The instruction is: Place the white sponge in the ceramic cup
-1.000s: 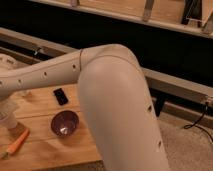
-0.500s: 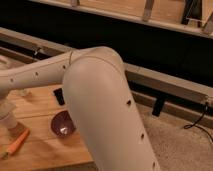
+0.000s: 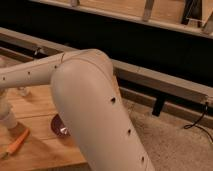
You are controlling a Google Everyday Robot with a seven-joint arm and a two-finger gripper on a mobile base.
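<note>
My big cream arm [image 3: 90,110] fills the middle of the camera view, and its forearm [image 3: 30,75] runs out past the left edge. The gripper at its end is out of view beyond that edge, and it is shut. Whether it holds anything does not show. A small white round shape at the far left of the wooden table [image 3: 35,152] looks like the ceramic cup [image 3: 8,120], cut off by the frame edge. The white sponge is hidden or out of view.
A dark purple bowl [image 3: 56,127] sits on the table, half hidden behind the elbow. An orange stick-like object [image 3: 17,142] lies near the front left. A clear glass object [image 3: 22,91] stands under the forearm. Grey floor [image 3: 170,145] and a black cable [image 3: 197,120] are at the right.
The elbow has swung left and slightly farther from the camera. It now covers the black slab and more of the purple bowl.
</note>
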